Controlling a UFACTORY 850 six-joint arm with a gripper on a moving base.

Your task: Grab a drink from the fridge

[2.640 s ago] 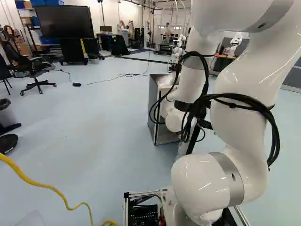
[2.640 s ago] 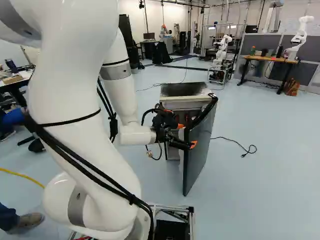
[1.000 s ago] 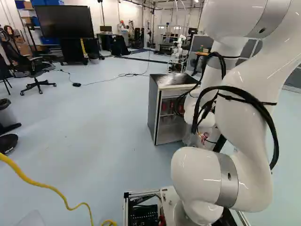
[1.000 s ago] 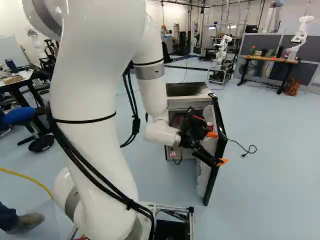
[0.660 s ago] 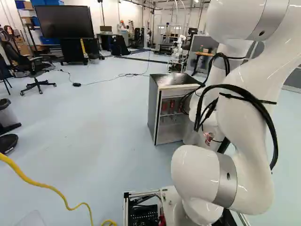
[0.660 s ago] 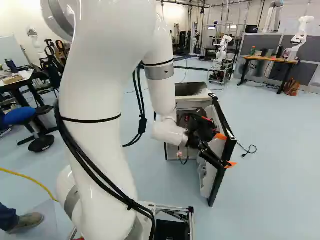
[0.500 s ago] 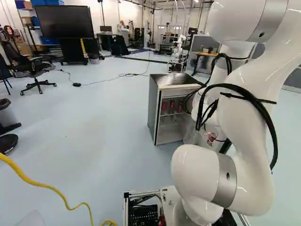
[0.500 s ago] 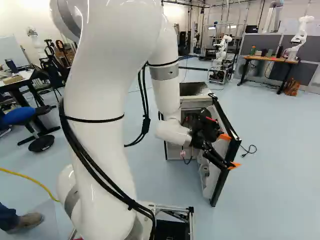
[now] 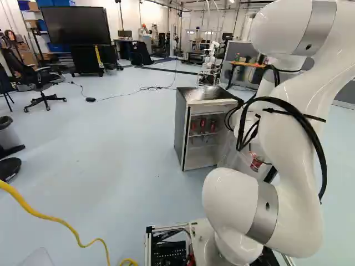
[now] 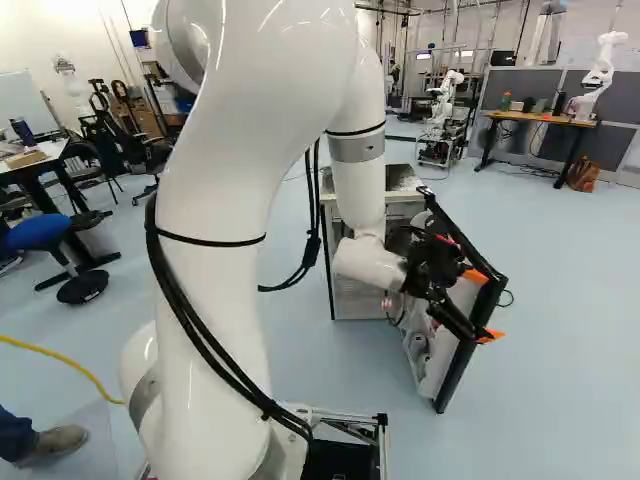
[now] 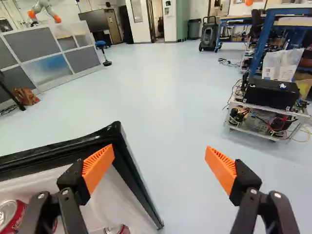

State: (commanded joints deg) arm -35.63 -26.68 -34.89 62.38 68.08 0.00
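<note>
Right, white arm [image 10: 215,200] reaches out to metal-sided fridge [image 9: 180,127], its door [image 10: 462,370] swung open. Black gripper [image 10: 482,306] up at door, jaws spread wide, door's dark edge between orange pads [image 11: 223,169] in wrist view; can't tell whether either touches it. Red drink cans [image 9: 203,125] stand on fridge's upper shelf, more red cans [image 11: 9,214] inside door, near one finger.

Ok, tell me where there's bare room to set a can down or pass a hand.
The fridge top looks bare between its front and back edges. A hand could probably pass between the open fingers of the gripper, beyond the door's edge. Crowded: the door's inside, holding cans, and the fridge's shelf with red cans.
</note>
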